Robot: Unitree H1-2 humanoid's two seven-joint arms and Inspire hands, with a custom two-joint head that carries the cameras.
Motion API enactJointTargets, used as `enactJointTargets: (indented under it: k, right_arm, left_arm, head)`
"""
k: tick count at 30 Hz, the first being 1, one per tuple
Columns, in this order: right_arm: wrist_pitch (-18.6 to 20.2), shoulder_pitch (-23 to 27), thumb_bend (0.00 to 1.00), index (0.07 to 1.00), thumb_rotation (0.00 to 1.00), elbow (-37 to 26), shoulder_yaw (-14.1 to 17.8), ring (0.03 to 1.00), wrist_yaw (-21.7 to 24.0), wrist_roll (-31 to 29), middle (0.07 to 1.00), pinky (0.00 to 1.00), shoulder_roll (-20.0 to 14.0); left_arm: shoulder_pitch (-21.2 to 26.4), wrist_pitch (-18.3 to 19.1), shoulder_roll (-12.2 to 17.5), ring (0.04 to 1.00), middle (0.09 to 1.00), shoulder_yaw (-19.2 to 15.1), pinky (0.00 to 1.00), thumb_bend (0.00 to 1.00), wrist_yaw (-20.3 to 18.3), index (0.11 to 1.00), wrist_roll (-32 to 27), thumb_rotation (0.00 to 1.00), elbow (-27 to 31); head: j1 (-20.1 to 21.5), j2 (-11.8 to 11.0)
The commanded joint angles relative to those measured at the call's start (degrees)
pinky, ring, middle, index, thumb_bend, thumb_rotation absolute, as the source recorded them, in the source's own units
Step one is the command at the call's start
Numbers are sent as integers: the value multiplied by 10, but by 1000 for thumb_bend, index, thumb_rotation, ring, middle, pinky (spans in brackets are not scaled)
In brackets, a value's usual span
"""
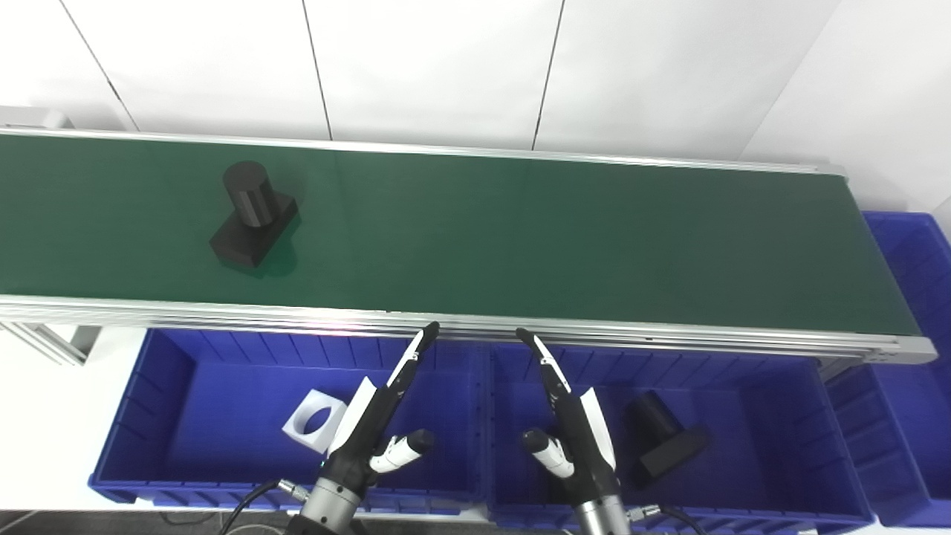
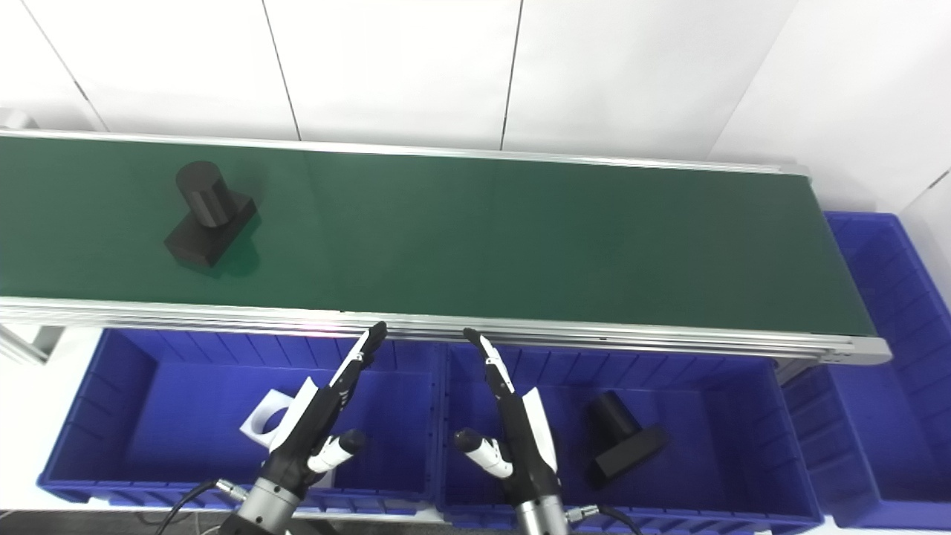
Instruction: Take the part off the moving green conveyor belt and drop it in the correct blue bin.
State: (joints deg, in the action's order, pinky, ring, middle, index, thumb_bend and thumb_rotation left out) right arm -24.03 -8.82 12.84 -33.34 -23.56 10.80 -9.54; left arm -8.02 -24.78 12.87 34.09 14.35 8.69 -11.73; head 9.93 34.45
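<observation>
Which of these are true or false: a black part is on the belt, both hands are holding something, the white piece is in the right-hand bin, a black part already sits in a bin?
1. A black part lies on the green belt. True.
2. Both hands hold something. False: the left hand and right hand are open and hold nothing.
3. The white piece is in the right bin. False: it lies in the left bin.
4. A second black part sits in the middle bin. True.
</observation>
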Motion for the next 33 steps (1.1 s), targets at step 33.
enactJointTargets:
  k: [33]
  right_arm:
    - [-29, 9, 958, 938, 923, -6, 12, 950, 0, -42, 954, 946, -20]
  left_arm:
    - [54, -21, -17, 976, 980, 59, 932, 895, 76, 963, 15, 1000, -72]
  head:
    - [-97, -82]
